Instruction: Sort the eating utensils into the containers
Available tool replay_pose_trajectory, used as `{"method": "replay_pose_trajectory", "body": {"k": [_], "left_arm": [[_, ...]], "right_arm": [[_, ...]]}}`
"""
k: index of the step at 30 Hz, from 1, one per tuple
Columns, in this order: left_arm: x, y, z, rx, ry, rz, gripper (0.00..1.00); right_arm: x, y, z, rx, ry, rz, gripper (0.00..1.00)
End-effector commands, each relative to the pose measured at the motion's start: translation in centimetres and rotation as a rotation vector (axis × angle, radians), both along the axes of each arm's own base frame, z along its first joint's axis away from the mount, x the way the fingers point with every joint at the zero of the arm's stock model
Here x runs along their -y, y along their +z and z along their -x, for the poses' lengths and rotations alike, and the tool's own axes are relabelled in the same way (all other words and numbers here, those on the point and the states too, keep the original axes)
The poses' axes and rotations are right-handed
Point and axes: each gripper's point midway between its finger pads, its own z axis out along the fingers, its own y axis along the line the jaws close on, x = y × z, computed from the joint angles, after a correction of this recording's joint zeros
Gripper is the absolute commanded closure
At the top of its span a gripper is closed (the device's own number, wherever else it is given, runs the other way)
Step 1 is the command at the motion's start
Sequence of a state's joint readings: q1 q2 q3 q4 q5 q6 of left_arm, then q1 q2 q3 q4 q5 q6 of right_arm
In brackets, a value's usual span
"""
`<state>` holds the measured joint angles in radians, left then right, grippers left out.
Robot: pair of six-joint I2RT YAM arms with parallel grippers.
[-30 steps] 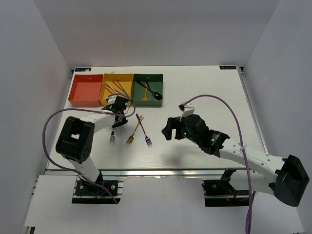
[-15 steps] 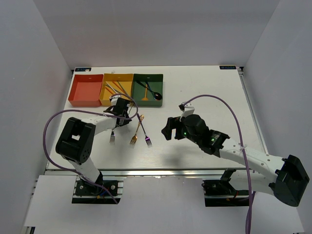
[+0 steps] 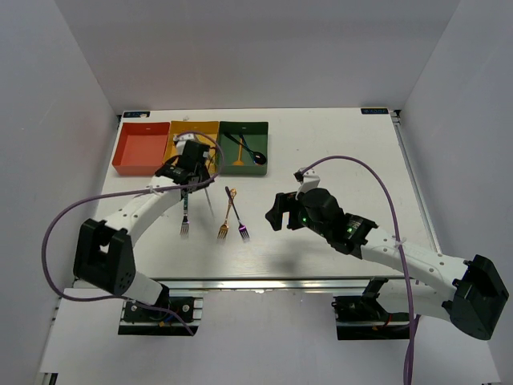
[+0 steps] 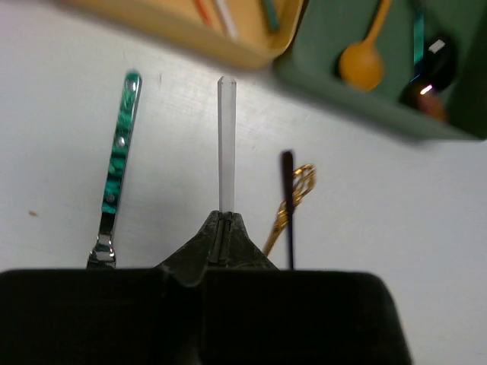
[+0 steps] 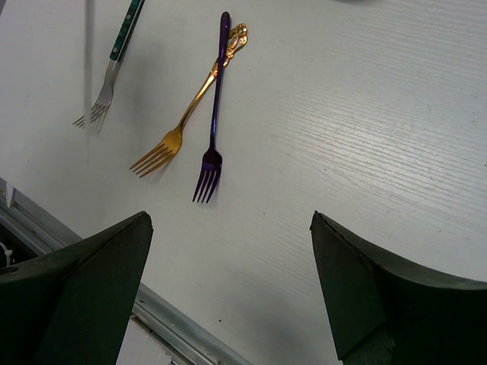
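My left gripper (image 3: 193, 172) (image 4: 221, 218) is shut on a pale silver chopstick (image 4: 226, 137), held above the table just in front of the yellow tray (image 3: 172, 143) (image 4: 190, 34). The dark green tray (image 3: 258, 129) (image 4: 327, 91) holds a gold spoon (image 4: 361, 61) and a black spoon (image 3: 258, 157). The red-orange tray (image 3: 140, 150) is on the left. A teal-handled fork (image 3: 185, 216) (image 4: 118, 163), a gold fork (image 3: 227, 220) (image 5: 186, 114) and a purple fork (image 3: 238, 218) (image 5: 217, 99) lie on the table. My right gripper (image 3: 277, 212) (image 5: 232, 289) is open and empty, to the right of the forks.
The yellow tray holds several chopsticks (image 3: 191, 143). The white table (image 3: 337, 160) stretches bare to the right. Its front metal edge (image 5: 175, 327) is close below my right gripper. Purple cables loop over both arms.
My left arm has swung forward and up towards the yellow tray with the chopstick in its jaws. The gold fork shifted slightly. My right arm has not moved.
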<state>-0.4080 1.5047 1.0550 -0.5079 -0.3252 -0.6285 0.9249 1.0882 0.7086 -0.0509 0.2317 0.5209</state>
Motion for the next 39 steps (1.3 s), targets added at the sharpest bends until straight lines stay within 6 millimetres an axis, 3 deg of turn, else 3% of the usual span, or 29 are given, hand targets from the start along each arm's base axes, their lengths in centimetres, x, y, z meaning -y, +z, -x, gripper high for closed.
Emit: {"method": "replay_pose_trajectory", "body": {"k": [1,5,8,11,12,13,19,22,23,28,29,31,32,35,36,38,39], "left_arm": [[-1.3,6.3,-0.7,0.118,0.034,-0.032,1.00],[-3.0,10.7,-3.0,0.218,0.130,-0.087,1.00],[-4.4,12.4,-5.8,0.267,0.198,-0.075,1.00],[-5.9,14.5,-10.0,0.343,0.262,-0.021,1.00],[-6.3,13.5,-11.6,0.326,0.274,-0.017,1.00],[-7.2,15.3,-13.5,0.381,0.298,0.016,1.00],[-8.2,14.4,-21.0,0.403,0.344,-0.005,1.00],[-8.6,12.6,-22.9,0.369,0.343,-0.019,1.00],[-8.9,11.5,-23.9,0.357,0.345,-0.021,0.91],[-8.4,7.6,-24.6,0.292,0.323,0.002,0.66],[-8.4,6.8,-24.3,0.273,0.327,0.006,0.51],[-8.5,6.9,-23.8,0.272,0.335,0.012,0.33],[-8.5,7.5,-23.1,0.280,0.339,0.019,0.20],[-8.8,10.0,-22.1,0.320,0.345,0.021,0.13],[-8.9,12.2,-21.2,0.346,0.341,0.029,0.03],[-8.7,15.1,-20.1,0.380,0.318,0.050,0.02],[-8.6,17.9,-18.8,0.432,0.306,0.070,0.02]], "right_arm": [[-0.6,2.2,-0.3,0.040,0.002,-0.064,0.11],[-0.7,2.5,-0.5,0.049,0.002,-0.066,0.11],[-0.6,2.8,-0.6,0.056,-0.002,-0.057,0.11],[-0.2,3.0,-0.7,0.066,-0.014,-0.050,0.11],[-0.1,3.0,-0.7,0.067,-0.016,-0.049,0.11],[0.0,2.8,-0.7,0.067,-0.019,-0.045,0.11],[0.8,2.3,-1.0,0.076,-0.042,-0.013,0.11],[1.1,1.9,-1.1,0.078,-0.049,0.004,0.11],[1.2,1.7,-1.2,0.077,-0.049,0.008,0.11],[1.2,1.1,-1.7,0.077,-0.059,0.039,0.11],[1.2,1.0,-1.8,0.076,-0.060,0.043,0.11],[0.9,0.8,-2.0,0.074,-0.053,0.050,0.11],[0.5,0.7,-2.0,0.075,-0.037,0.046,0.11],[-0.8,-0.4,-2.4,0.059,0.009,0.090,0.11],[-1.3,-2.0,-2.5,0.026,0.035,0.133,0.11],[-2.8,-1.9,-3.2,0.019,0.068,0.156,0.11],[-3.3,-3.7,-3.6,-0.017,0.071,0.204,0.11]]}}
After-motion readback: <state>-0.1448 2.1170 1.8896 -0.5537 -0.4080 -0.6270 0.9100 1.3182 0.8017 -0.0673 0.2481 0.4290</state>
